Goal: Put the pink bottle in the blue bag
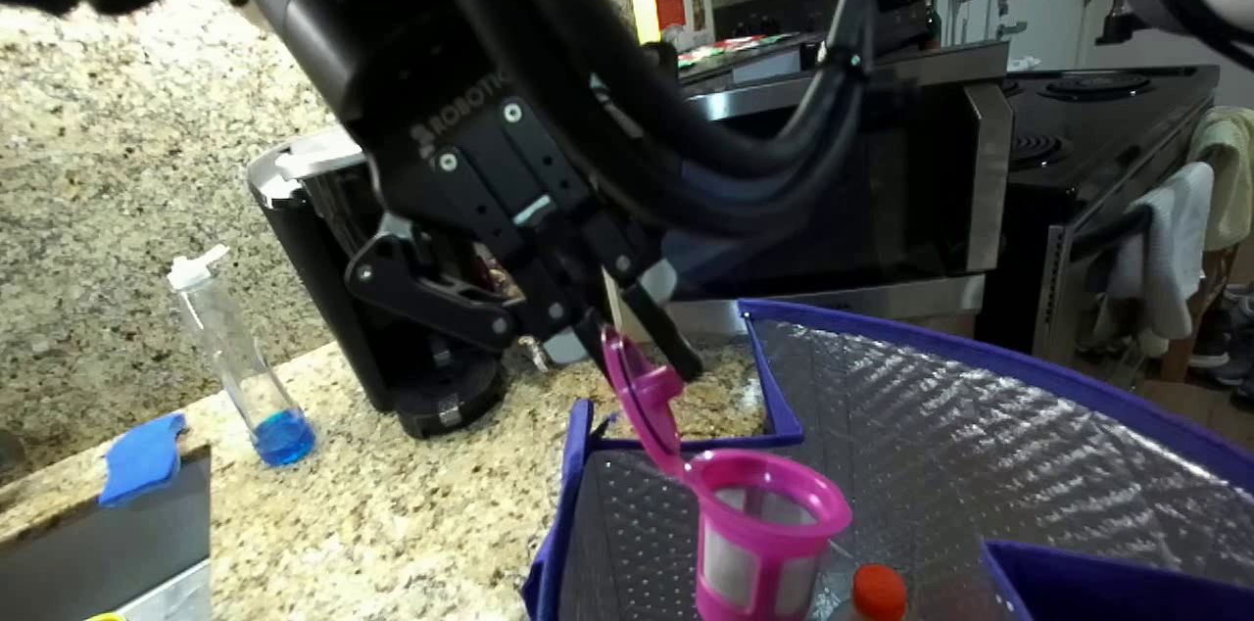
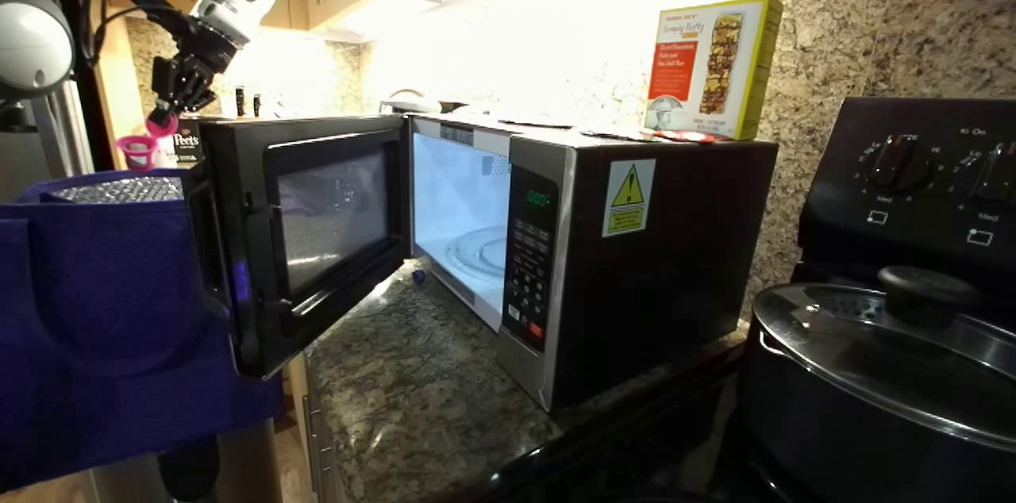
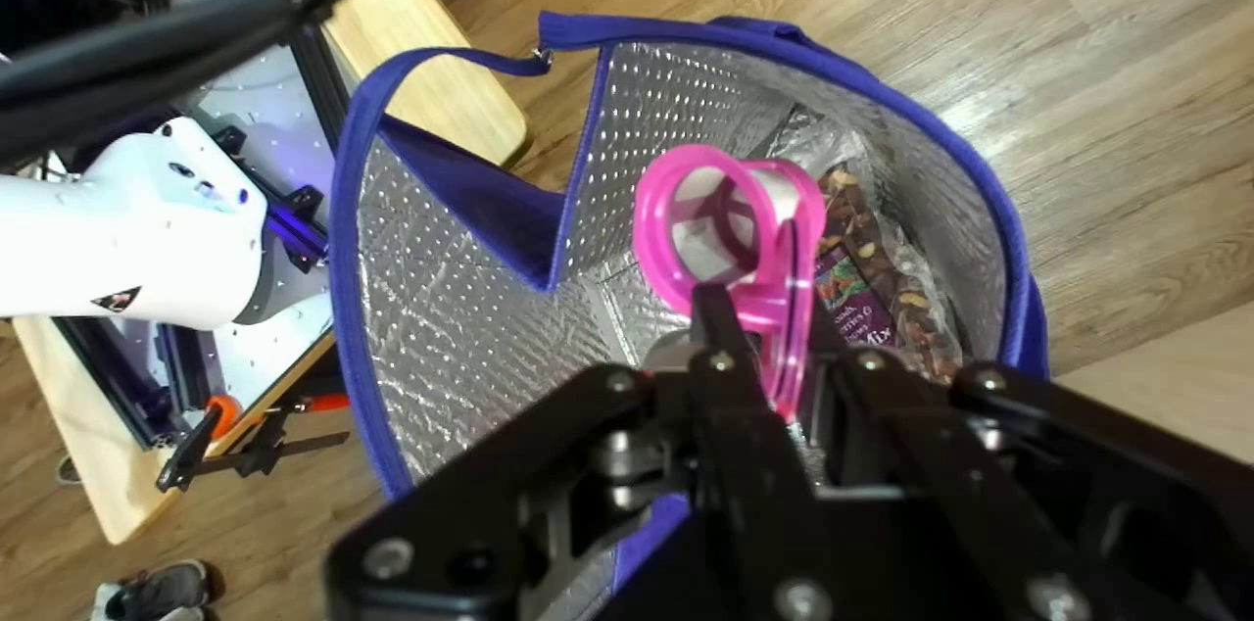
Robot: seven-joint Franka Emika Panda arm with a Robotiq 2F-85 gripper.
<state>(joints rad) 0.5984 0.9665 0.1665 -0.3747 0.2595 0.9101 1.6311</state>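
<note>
The pink bottle (image 1: pixel 769 523) looks like a small magenta cup with pale mesh sides and a hinged lid flipped up. My gripper (image 1: pixel 642 357) is shut on that lid, and the cup hangs out beyond the fingertips. In the wrist view, the pink bottle (image 3: pixel 686 283) appears over the mouth of the blue bag (image 3: pixel 441 308), against its silvery lining. An exterior view has the pink bottle (image 2: pixel 137 154) just above the rim of the blue bag (image 2: pixel 119 289), below the gripper (image 2: pixel 163 118).
Inside the bag lie a nut-mix packet (image 3: pixel 872 298) and a bottle with an orange cap (image 1: pixel 879 592). The microwave door (image 2: pixel 317 225) is swung out beside the bag. A coffee maker (image 1: pixel 343 308) and a clear bottle with blue liquid (image 1: pixel 240 366) stand on the counter.
</note>
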